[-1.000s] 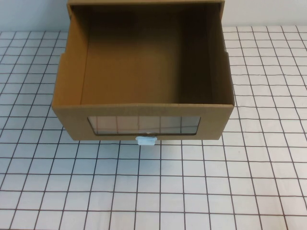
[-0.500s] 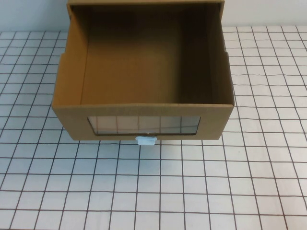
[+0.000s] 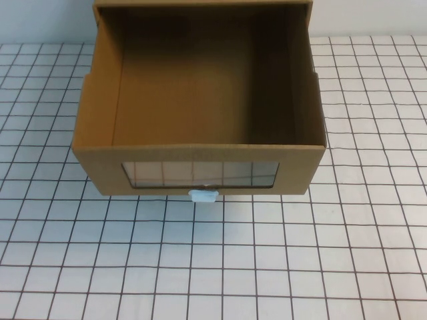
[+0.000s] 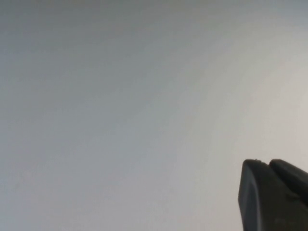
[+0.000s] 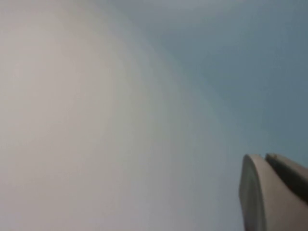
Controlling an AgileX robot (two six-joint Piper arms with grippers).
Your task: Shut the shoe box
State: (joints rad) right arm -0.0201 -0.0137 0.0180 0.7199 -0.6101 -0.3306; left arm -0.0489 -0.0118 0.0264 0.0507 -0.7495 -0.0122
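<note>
Covering the whole work area is a white table [image 3: 347, 253] ruled with a dark square grid, the largest thing in the high view. On it, at the middle and toward the far edge, sits the shoe box [image 3: 200, 87], a brown cardboard drawer-style box. Its drawer is drawn well out toward the robot, so the bare cardboard floor and inner walls lie open to the camera, and only a strip of the outer sleeve [image 3: 200, 3] shows at the very far edge. The drawer's front panel faces the robot and carries a clear plastic window [image 3: 200, 173], wide and low, through which grid lines can be seen. Just below that window, at the middle of the panel's lower edge, a small white pull tab [image 3: 203, 195] juts out over the table.

Neither arm appears in the high view. The left gripper [image 4: 274, 197] shows only in the left wrist view, as a dark fingertip block in one corner against a plain pale grey background; nothing lies against it, and I cannot tell whether it is parted or closed. The right gripper [image 5: 272, 195] shows only in the right wrist view, as a pale grey fingertip block against a blank background shading from beige to blue-grey; its state cannot be told either. Both grippers are away from the shoe box.
</note>
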